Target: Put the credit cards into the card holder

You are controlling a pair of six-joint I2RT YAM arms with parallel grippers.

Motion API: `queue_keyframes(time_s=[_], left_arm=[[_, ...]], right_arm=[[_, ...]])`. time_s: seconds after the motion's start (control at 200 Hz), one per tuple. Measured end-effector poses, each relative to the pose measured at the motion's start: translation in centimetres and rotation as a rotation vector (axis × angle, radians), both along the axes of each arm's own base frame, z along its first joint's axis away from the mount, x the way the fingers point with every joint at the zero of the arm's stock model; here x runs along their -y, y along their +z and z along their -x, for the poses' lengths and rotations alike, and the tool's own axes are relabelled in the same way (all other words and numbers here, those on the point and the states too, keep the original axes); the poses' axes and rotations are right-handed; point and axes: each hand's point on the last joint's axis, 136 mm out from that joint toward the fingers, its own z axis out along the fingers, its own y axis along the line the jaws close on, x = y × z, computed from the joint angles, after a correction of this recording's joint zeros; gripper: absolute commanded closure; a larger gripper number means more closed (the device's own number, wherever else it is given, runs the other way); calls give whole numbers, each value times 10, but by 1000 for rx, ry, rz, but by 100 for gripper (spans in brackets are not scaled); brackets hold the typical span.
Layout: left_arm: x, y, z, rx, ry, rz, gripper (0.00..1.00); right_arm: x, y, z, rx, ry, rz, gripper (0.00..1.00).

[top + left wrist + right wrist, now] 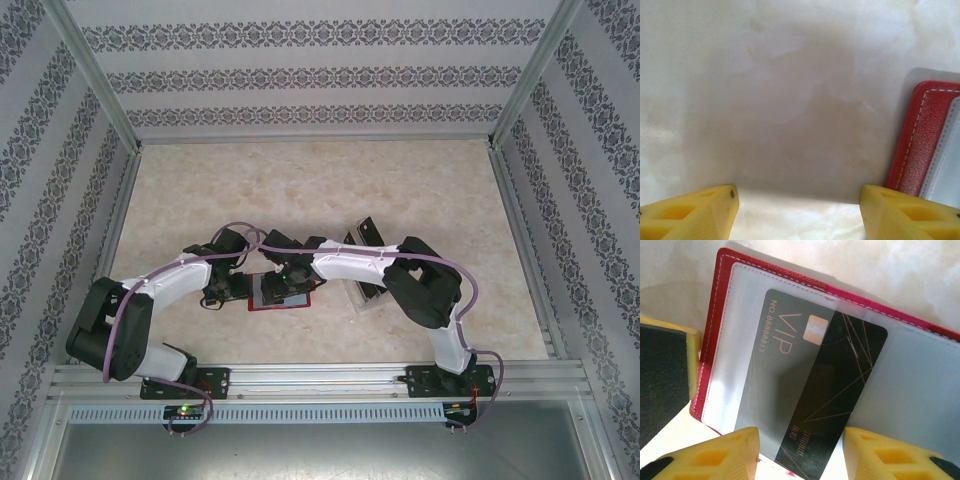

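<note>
The red card holder lies open on the table between both arms. In the right wrist view its red edge frames pale inner pockets. A dark credit card marked VIP lies tilted on it, its left half under a translucent pocket and its lower end just inside the holder's edge. My right gripper straddles that lower end, with a yellow finger at each long edge of the card. My left gripper is open over bare table, its right fingertip at the holder's red edge.
A clear plastic tray sits just right of the holder, partly under the right arm. Metal rails and patterned walls enclose the marble-like table. The left gripper's finger stands close to the holder's left side.
</note>
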Motion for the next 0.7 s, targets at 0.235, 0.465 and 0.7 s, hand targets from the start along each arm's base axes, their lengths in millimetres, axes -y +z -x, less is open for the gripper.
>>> queue_keyframes(time_s=[0.235,0.465,0.7], left_arm=[[0,0,0,0,0,0,33],[0,0,0,0,0,0,33],[0,0,0,0,4,1,33]], right_arm=[[-2,1,-1,1,1,-3,52],[-8,4,-3,1,3,-13,52],[-15,2,-1,-8,16,-16,51]])
